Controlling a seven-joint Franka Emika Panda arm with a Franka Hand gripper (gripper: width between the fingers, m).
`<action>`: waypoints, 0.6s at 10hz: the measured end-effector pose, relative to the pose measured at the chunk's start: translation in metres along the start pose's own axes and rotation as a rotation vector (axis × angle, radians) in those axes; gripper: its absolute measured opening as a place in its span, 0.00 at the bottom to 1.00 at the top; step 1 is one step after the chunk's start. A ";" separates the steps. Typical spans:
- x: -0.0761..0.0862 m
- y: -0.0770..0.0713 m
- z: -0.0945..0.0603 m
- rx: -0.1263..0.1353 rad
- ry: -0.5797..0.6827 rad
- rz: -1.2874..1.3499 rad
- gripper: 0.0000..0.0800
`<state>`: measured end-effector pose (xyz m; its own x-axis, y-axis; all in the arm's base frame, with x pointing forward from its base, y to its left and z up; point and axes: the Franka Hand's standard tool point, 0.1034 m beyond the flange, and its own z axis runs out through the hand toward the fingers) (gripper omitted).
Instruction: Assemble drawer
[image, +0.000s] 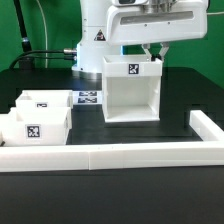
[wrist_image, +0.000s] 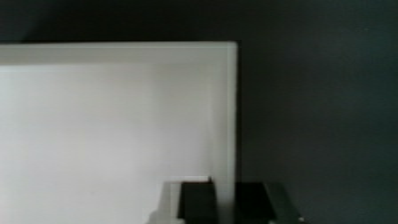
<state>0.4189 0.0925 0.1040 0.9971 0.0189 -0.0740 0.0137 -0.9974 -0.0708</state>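
Observation:
The white boxy drawer housing (image: 130, 90) stands upright mid-table with its open front toward the camera and a tag on its top band. Two small white trays stand at the exterior view's left, one behind (image: 46, 102) and one in front (image: 34, 126), each with a tag. My gripper (image: 155, 53) reaches down onto the top of the housing's right wall. In the wrist view the housing's white panel (wrist_image: 116, 120) fills most of the frame. My gripper (wrist_image: 228, 203) has its two dark fingers on either side of the wall's thin edge, shut on it.
The marker board (image: 88, 97) lies flat between the trays and the housing. A long low white border wall (image: 120, 154) runs along the front and turns back at the exterior view's right (image: 206, 127). The arm's base (image: 95, 45) stands behind the housing.

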 end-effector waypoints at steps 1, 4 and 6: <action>0.000 0.000 0.000 0.000 0.000 0.000 0.05; 0.033 -0.006 -0.002 0.012 0.024 -0.005 0.05; 0.069 -0.013 -0.005 0.028 0.049 -0.003 0.05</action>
<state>0.4880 0.1064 0.1049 0.9995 0.0175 -0.0251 0.0150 -0.9950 -0.0988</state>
